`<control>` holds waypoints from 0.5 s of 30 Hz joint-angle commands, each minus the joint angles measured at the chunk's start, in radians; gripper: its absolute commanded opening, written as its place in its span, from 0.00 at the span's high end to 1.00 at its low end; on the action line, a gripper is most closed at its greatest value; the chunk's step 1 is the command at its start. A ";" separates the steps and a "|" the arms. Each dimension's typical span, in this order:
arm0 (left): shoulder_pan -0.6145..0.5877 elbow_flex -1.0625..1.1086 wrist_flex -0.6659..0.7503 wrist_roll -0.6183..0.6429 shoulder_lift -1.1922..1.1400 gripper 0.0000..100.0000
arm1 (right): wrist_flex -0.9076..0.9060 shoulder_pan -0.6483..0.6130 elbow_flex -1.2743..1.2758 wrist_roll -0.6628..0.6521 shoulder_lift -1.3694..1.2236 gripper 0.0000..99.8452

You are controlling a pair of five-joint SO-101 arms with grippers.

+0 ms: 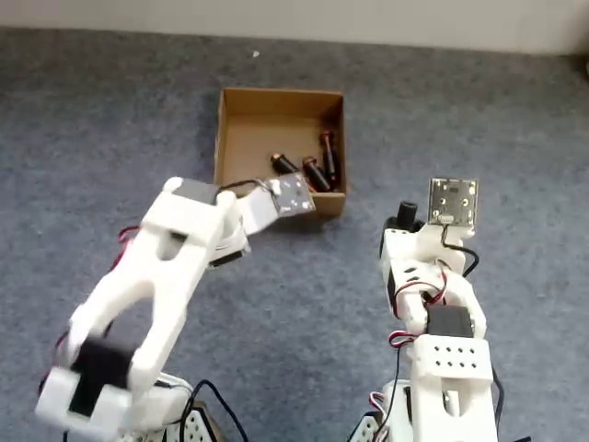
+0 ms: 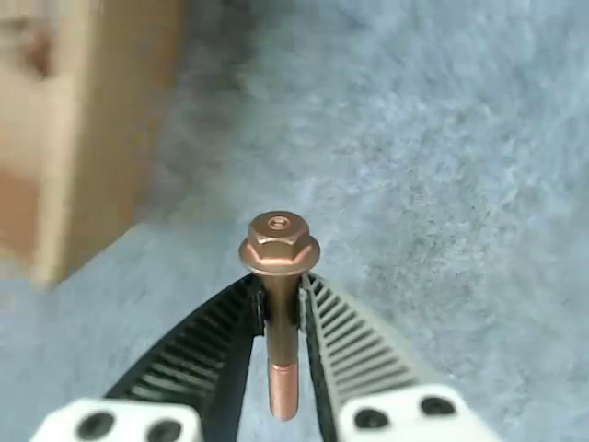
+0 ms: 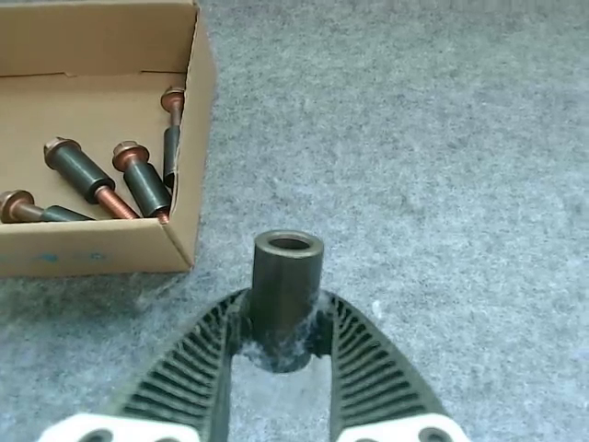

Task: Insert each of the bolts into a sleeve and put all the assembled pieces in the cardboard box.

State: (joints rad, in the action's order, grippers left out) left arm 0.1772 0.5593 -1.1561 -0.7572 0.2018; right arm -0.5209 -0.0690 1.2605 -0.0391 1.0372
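Observation:
A copper bolt point(image 2: 279, 276) with a hex head stands upright between the fingers of my left gripper point(image 2: 281, 293), which is shut on its shank. This gripper point(image 1: 290, 198) hangs just in front of the cardboard box point(image 1: 232, 138), at the box's near wall. My right gripper point(image 3: 283, 308) is shut on a dark sleeve point(image 3: 287, 272), held upright with its bore open at the top. It sits to the right of the box point(image 3: 101, 244), low over the carpet. Several assembled pieces point(image 3: 138, 180) lie inside the box point(image 2: 83, 138).
Grey carpet point(image 1: 110, 120) covers the whole work area. The right arm point(image 1: 433, 295) stands about a hand's width right of the box corner. Open carpet lies between the two arms and beyond the box.

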 commanded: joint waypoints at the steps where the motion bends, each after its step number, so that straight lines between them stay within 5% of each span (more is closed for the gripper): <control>1: 0.015 0.048 0.008 0.152 0.265 0.99 | 0.013 0.002 -0.010 -0.011 0.035 0.99; 9: 0.004 0.171 0.012 0.496 0.685 0.99 | -0.102 -0.097 -0.018 -0.011 0.035 0.99; 15: 0.004 0.308 0.155 0.689 0.938 0.99 | -0.105 -0.173 -0.013 -0.011 0.036 0.99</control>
State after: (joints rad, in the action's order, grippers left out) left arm 0.1757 0.8370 -1.0794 -0.1557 1.0226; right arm -0.6191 -0.1887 1.2605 -0.0391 1.0372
